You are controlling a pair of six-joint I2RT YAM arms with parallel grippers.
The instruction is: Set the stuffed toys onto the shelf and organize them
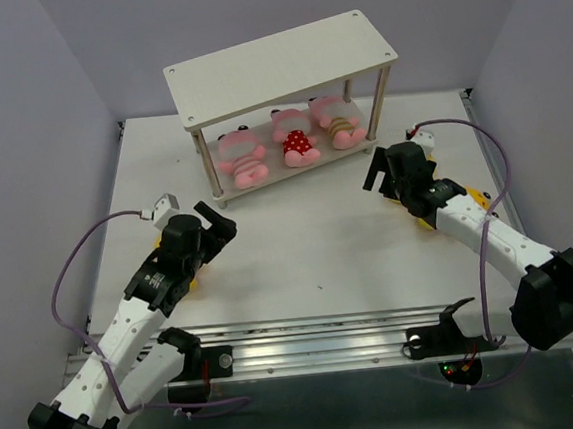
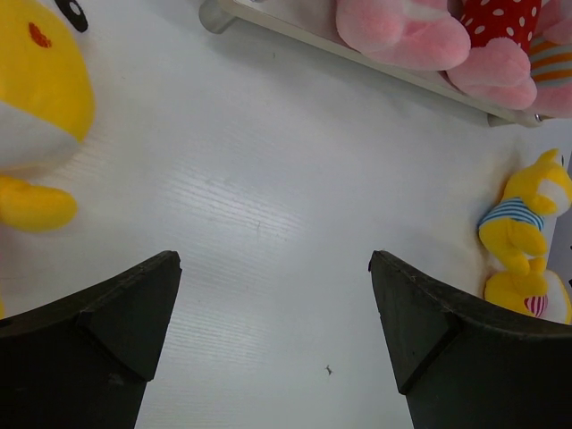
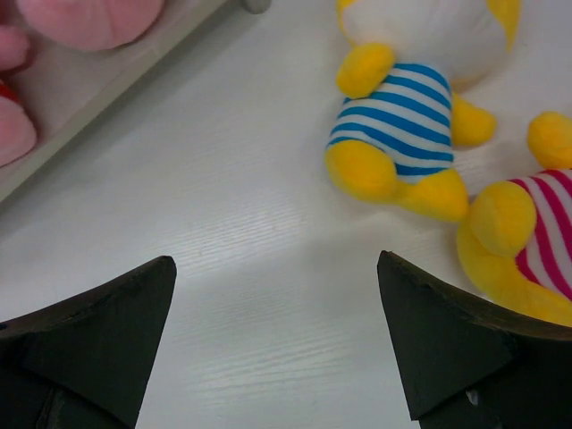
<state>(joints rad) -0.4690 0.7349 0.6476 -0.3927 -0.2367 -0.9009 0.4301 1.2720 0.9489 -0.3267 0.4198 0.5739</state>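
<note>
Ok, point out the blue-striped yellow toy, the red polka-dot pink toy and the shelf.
blue-striped yellow toy (image 3: 395,118), right wrist view, on its striped shirt
red polka-dot pink toy (image 1: 299,146), top external view, on its red outfit
shelf (image 1: 278,65), top external view, on its bare top board

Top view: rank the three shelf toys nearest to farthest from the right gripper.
1. Orange-striped toy, right end of the shelf lower tier, nearest the right gripper.
2. Polka-dot toy, middle.
3. Pink-striped toy, left end.
</note>
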